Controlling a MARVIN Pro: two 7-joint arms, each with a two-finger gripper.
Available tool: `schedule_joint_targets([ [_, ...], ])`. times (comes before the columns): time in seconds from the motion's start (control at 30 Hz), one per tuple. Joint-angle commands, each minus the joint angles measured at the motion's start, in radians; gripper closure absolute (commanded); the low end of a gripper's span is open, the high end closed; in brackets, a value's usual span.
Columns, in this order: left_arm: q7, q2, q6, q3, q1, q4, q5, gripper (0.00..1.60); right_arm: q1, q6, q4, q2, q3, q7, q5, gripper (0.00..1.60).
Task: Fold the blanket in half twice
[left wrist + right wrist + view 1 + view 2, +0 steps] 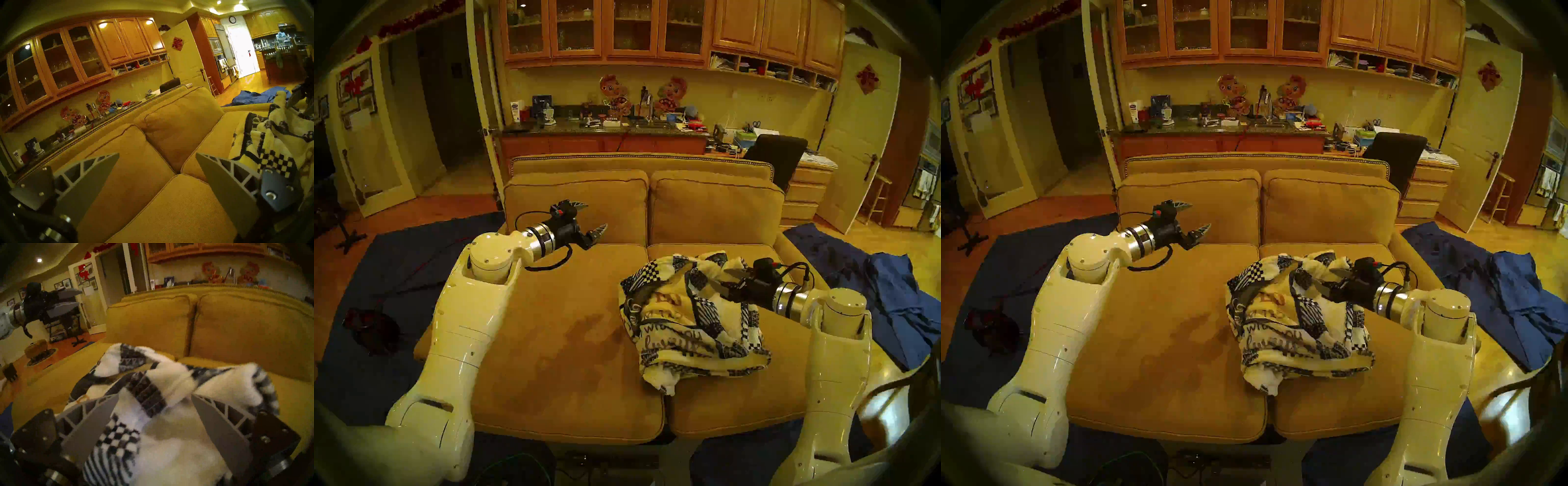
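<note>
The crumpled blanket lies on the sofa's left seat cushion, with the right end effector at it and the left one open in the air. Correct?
Not quite. The blanket lies on the sofa's right seat cushion, as the head view shows. The rest holds: the right end effector is at it, and the left end effector is open in the air.

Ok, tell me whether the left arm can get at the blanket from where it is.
Probably yes. The left gripper hangs open above the bare left seat cushion, and nothing lies between it and the crumpled blanket on the right cushion. The right gripper sits at the blanket's far side.
</note>
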Motion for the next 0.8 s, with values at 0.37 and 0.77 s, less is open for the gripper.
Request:
schedule_joint_targets([
  [0.37,0.000,0.000,-0.003,-0.004,-0.015,-0.009,0.001,0.00,0.082,0.228,0.055,-0.007,-0.026,-0.079,0.016,0.11],
  [0.77,-0.001,-0.001,-0.003,-0.005,-0.015,-0.009,0.002,0.00,0.114,0.304,0.108,0.006,-0.044,-0.120,0.152,0.13],
])
